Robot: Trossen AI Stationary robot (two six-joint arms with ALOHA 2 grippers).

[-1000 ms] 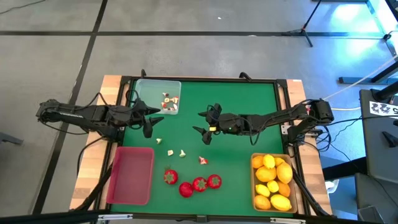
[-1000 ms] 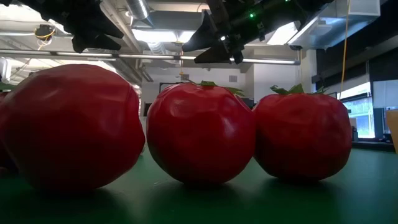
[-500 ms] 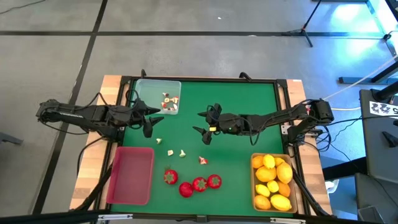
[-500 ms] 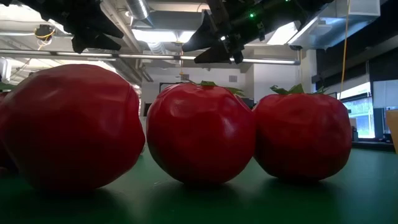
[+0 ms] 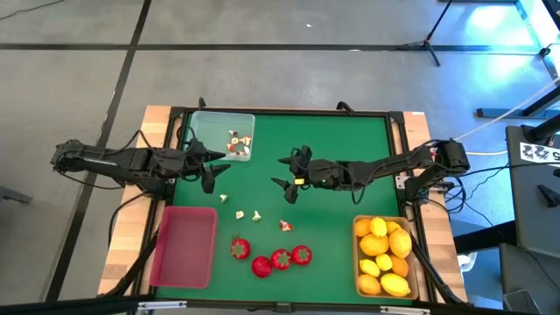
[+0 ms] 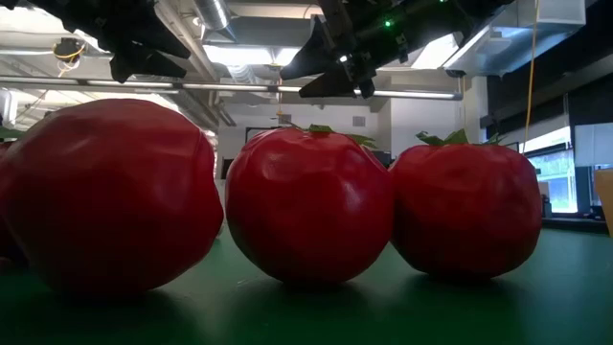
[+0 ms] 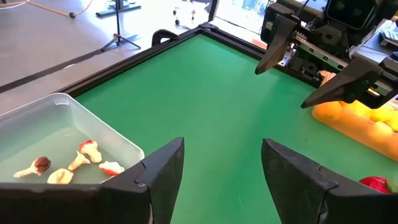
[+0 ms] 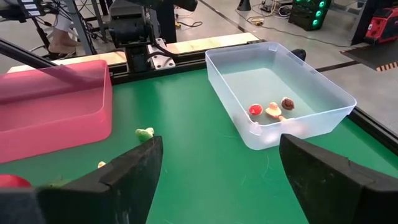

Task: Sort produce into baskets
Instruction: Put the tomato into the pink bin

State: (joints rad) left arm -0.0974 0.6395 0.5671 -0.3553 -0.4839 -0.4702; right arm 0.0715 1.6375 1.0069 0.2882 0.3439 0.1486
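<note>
Several red tomatoes [image 5: 269, 258] lie on the green mat near the front, filling the low view [image 6: 306, 206]. Several tiny white-and-red bits [image 5: 249, 214] lie loose mid-mat; more sit in the clear tray [image 5: 223, 136] at the far left. The red tray [image 5: 185, 246] at the near left holds nothing. The tan tray [image 5: 382, 256] at the near right holds lemons and several orange fruits. My left gripper [image 5: 213, 169] is open and empty beside the clear tray. My right gripper [image 5: 287, 175] is open and empty above mid-mat.
The mat has a dark raised frame [image 5: 289, 112] around it, on a wooden table. Bare green mat lies between the two grippers and toward the far right. Cables run along the table's right side [image 5: 411, 188].
</note>
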